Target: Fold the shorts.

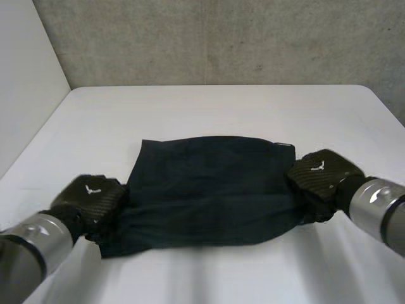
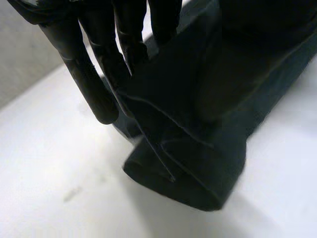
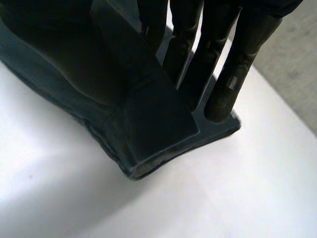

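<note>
Left hand (image 1: 92, 193), right hand (image 1: 319, 171): pinch grips on opposite ends of shorts (image 1: 209, 190)

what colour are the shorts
Plain black, no pattern. The shorts show it best in the head view.

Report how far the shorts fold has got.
Done: the shorts lie doubled, with layers showing at both ends. In hand: the left hand and the right hand each pinch one end. Left: probably one more fold, then release on the table.
</note>
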You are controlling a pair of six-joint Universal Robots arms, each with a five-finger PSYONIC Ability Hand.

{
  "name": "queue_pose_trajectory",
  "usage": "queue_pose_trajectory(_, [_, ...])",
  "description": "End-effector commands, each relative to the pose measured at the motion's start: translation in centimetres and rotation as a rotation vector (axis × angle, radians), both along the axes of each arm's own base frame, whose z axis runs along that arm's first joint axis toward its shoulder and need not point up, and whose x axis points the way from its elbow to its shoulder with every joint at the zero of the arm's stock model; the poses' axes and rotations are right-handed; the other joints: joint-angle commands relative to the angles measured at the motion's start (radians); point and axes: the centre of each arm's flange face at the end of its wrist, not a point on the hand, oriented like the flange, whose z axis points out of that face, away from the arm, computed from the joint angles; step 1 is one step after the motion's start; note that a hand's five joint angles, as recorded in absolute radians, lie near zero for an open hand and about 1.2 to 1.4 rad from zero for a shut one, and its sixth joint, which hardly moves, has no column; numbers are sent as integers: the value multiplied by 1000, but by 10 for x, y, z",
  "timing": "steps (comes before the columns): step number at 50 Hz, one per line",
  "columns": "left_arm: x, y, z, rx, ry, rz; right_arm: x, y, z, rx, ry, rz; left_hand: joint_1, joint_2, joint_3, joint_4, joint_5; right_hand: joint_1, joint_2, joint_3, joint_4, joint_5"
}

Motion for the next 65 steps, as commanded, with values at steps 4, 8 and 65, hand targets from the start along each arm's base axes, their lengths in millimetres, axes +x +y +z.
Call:
queue_pose_trajectory(4, [-5,-10,-29,50,-15,2,4,-22,-39,91,-85,-86,-541,-559,-559,-558,-560,424,219,232,207,252])
queue_pose_trajectory(8, [-7,-4,-29,37,-10,-14,6,-20,-42,104,-94,-88,-629,-648,-647,-647,-648,424,219,232,207,252])
queue_pose_trajectory(65, [-39,-42,-58,10,-16,-63,13,-21,-56,115,-59,-51,-48,-67,-66,-66,-67,424,219,232,207,252])
